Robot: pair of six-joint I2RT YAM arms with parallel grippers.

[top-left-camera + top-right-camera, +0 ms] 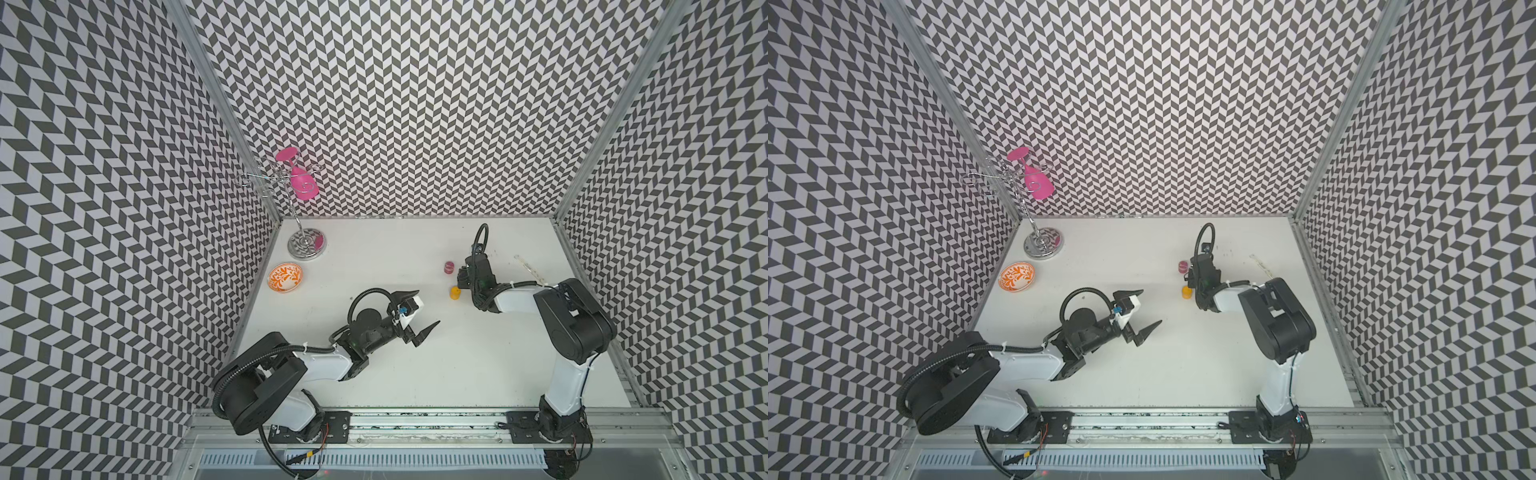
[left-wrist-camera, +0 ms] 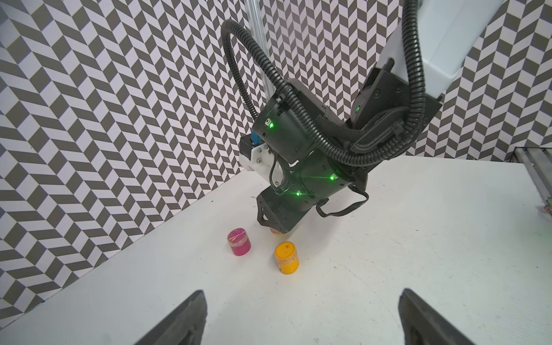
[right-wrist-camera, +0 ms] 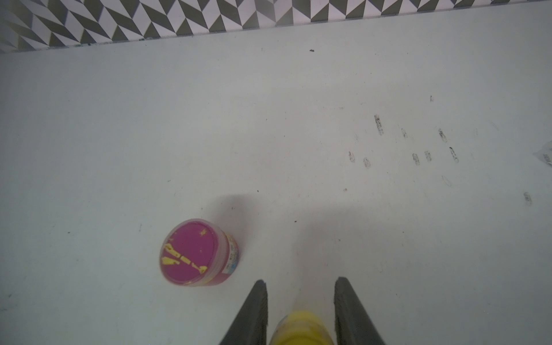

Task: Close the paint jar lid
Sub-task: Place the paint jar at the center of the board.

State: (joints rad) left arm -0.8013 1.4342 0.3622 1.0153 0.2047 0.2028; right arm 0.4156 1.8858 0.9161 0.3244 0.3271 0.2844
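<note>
**Both top views:** your left tool (image 1: 428, 307) stands spread wide above the table (image 1: 415, 374), well apart from the pink paint jar (image 1: 448, 268). The yellow paint jar (image 1: 455, 293) stands near the pink paint jar, on its side toward the arm bases, and the two do not touch. Your right tool (image 3: 300, 280) reaches down just beside the pink paint jar, and from above its body hides what it carries. **Right wrist view:** the fingers (image 3: 254, 313) are closed about a blurred yellow piece (image 3: 301, 327). The pink paint jar stands upright just past the fingertips and to one side, with yellow smears across its top. **Left wrist view:** you see only an orange sliver of that yellow piece (image 2: 276, 231) under the right tool. You cannot tell whether it is a lid or a jar. Only the top views show the orange patterned bowl (image 1: 284, 277), well apart from the pink paint jar.
</note>
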